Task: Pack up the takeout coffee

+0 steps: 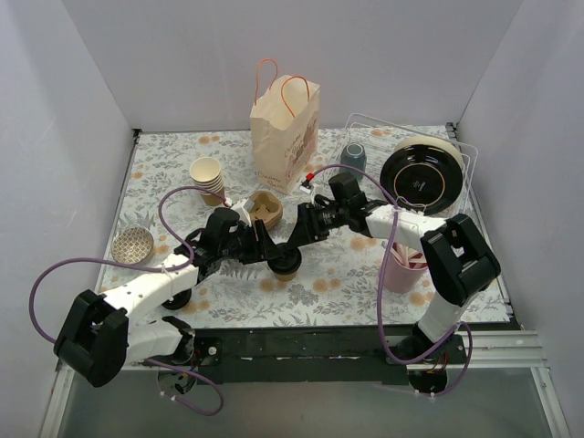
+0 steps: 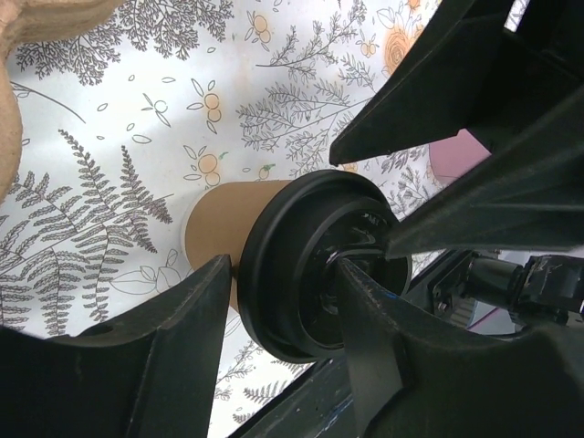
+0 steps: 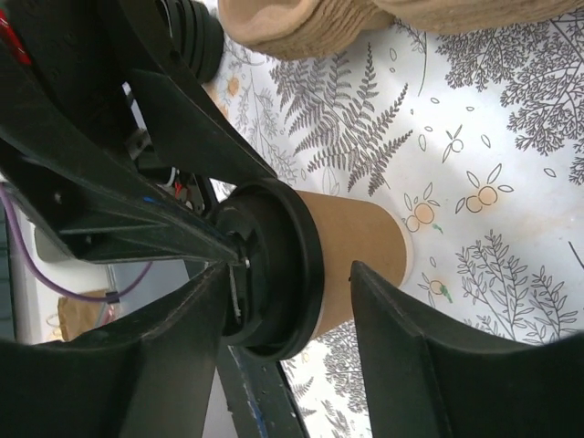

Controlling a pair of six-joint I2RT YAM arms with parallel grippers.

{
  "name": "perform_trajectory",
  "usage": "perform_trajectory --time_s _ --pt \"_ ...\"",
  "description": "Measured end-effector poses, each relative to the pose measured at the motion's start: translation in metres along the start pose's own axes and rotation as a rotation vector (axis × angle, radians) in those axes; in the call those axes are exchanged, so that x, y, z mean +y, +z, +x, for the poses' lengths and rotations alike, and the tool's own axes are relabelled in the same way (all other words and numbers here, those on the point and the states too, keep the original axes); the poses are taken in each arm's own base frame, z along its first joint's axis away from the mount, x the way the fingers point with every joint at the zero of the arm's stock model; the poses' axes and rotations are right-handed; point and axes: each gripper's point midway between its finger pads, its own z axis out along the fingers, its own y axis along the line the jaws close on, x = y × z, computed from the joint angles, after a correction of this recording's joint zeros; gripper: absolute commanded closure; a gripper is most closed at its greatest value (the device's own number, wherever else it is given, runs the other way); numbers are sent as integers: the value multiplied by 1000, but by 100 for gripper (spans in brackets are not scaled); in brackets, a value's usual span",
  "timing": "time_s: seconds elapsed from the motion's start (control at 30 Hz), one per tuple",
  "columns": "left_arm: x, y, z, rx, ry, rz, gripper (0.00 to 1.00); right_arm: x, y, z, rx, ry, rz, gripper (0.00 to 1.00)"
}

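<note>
Near the middle of the table [image 1: 365, 294], two arms meet at the takeout coffee [image 1: 286, 267]
Both the left gripper [image 1: 272, 255] and the right gripper [image 1: 295, 244] straddle its lid [image 2: 301, 274]; clamped or loose, cannot tell.

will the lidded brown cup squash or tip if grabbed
Probably squashable: the takeout coffee has paper walls, so a hard squeeze may buckle it. The black lid likely stiffens the rim. It tapers toward its base, so a sideways push could tip it.
</note>
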Motion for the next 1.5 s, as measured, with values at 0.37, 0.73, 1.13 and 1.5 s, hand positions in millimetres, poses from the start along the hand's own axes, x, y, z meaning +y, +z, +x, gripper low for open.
perform_trajectory --time_s 0.37,0.73,1.13,1.5 --pt "0 0 1 -21 -23 18 54 21 -16 -18 -88 1 33 31" --pt "0 0 1 -32 -30 24 54 9 -26 19 -68 82 98 32" --pt "0 1 2 -35 -38 29 55 14 -15 34 -59 105 19 42" --pt "0 5 2 -30 -41 40 56 7 -14 38 -90 99 4 56"
